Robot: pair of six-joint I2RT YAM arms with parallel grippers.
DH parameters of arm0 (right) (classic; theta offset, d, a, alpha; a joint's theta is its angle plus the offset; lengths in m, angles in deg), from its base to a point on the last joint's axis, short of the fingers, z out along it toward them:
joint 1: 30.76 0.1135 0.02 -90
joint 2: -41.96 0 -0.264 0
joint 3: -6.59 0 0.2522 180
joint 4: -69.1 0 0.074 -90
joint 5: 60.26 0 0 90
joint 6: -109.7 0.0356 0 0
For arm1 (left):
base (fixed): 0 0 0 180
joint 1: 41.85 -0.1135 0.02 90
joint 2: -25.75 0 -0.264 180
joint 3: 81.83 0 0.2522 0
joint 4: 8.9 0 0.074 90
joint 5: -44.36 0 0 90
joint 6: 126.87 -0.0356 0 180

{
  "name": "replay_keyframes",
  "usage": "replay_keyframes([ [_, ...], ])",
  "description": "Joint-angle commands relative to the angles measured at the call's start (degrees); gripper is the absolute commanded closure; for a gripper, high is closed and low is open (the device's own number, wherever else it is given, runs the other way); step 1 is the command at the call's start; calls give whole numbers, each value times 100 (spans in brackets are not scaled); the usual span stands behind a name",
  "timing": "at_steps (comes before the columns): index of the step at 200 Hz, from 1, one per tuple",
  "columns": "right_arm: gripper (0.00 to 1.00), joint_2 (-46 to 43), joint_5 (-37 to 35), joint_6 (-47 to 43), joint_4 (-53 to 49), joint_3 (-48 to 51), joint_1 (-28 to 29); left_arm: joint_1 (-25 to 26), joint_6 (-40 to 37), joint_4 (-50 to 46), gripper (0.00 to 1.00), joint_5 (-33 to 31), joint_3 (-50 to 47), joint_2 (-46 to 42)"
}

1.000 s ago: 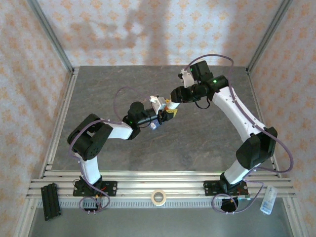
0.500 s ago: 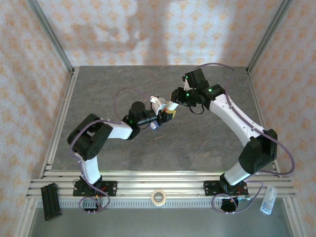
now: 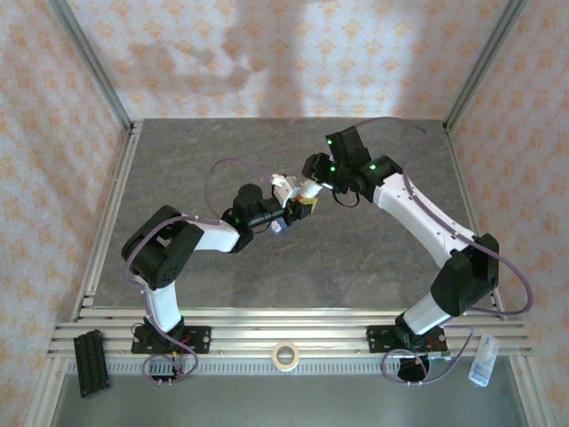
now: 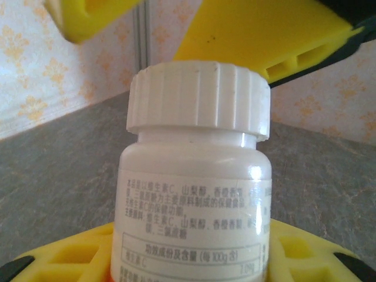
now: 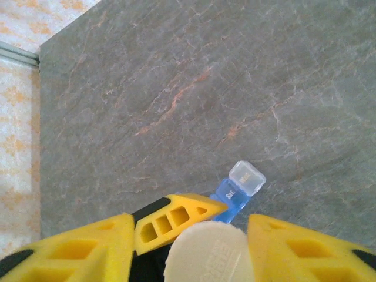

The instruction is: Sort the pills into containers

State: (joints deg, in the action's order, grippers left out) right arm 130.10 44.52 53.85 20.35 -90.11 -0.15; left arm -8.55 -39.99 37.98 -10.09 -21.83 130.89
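The left hand point(image 4: 191, 267) is clamped on the white bottle point(image 4: 194, 205), held above the desk point(image 5: 176, 88). The right hand point(image 5: 191, 226) straddles the bottle's cap point(image 5: 205, 255), fingers parted, 1 standing clear of it. The containers point(image 5: 238, 189), 1 blue strip with a clear end, lie on the desk beneath the bottle. They look like light, stiff, slippery plastic, so pinch across the long sides, mid-strip.
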Motion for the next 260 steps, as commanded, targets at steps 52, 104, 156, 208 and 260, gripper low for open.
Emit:
replay_keyframes([
  [52, 21, -433, 1041, -1832, -597, -428, -760, 54, -90, 655, 100, 241, 133, -171],
  [104, 21, -134, 2103, -2833, -894, -474, -770, 45, 126, 772, 100, 470, 183, -143],
  [156, 28, 42, 2298, -2830, -879, -403, -772, 45, 143, 765, 100, 505, 195, -160],
  [208, 35, 114, 2378, -2792, -860, -364, -770, 45, 144, 774, 100, 497, 202, -170],
  [260, 42, 116, 2392, -2793, -866, -286, -775, 46, 144, 772, 100, 491, 218, -170],
])
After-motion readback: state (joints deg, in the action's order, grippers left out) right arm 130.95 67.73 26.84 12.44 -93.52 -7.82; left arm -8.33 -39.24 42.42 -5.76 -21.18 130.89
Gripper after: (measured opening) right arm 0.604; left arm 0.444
